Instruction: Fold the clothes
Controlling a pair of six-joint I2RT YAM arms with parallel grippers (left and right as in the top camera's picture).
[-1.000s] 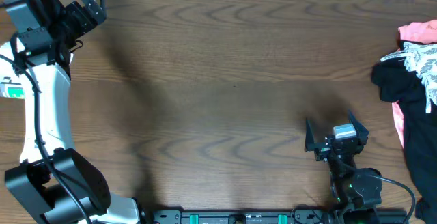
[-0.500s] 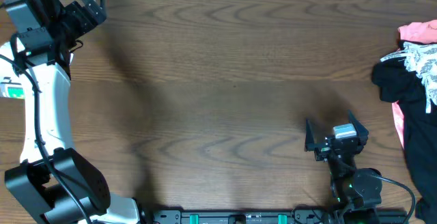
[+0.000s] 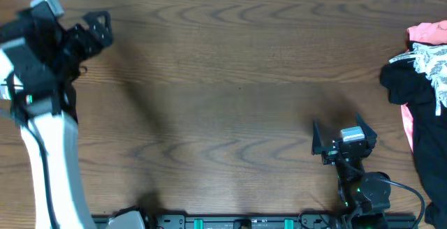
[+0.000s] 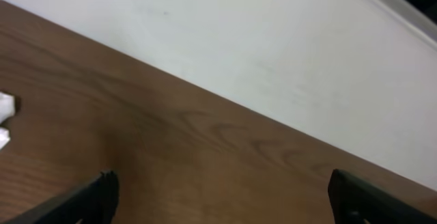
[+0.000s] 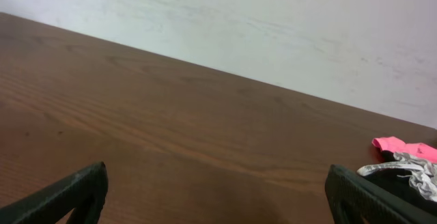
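Left gripper [image 4: 222,200] is released, fingers spread wide, nothing between them. It sits over the far left corner of the table [image 3: 223,82], and the left arm [image 3: 42,117] is blurred in the overhead view. A small white scrap [image 4: 5,115] lies at the left edge of the left wrist view; cannot tell what it is. Right gripper [image 3: 336,126] is also released and empty, low over bare wood near the near edge, right of centre, pointing toward the far side. The clothes [image 3: 422,82] lie in a heap at the right edge of the table: pink, black and lacy white pieces bunched together, well apart from both grippers. The right wrist view catches the heap's edge at far right. A white wall [image 5: 273,26] stands behind the far edge.
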